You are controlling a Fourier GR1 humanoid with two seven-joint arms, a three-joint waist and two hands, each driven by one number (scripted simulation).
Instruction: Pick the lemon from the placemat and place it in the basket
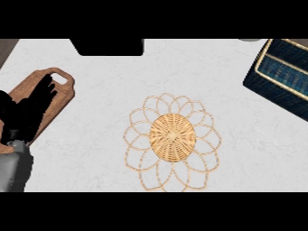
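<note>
At the desk's left, your left hand (24, 108) rested open over the brown wooden cutting board (59, 85); the woven straw flower-shaped placemat (172, 137) held no lemon, and the right hand was out of view.

Light falls evenly and brightly across the pale marbled counter top (103, 149), with no hot spot or glare anywhere on it. Shadows are nearly absent: the woven straw placemat with looping petal edges (172, 137) casts only a faint grey trace inside its loops. The long brown wooden cutting board with a handle hole (33, 108) shows a soft, dull sheen. The dark blue basket with gold trim (291, 76) reads dim inside. The black left hand (23, 113) is so dark that its surface detail is lost.
</note>
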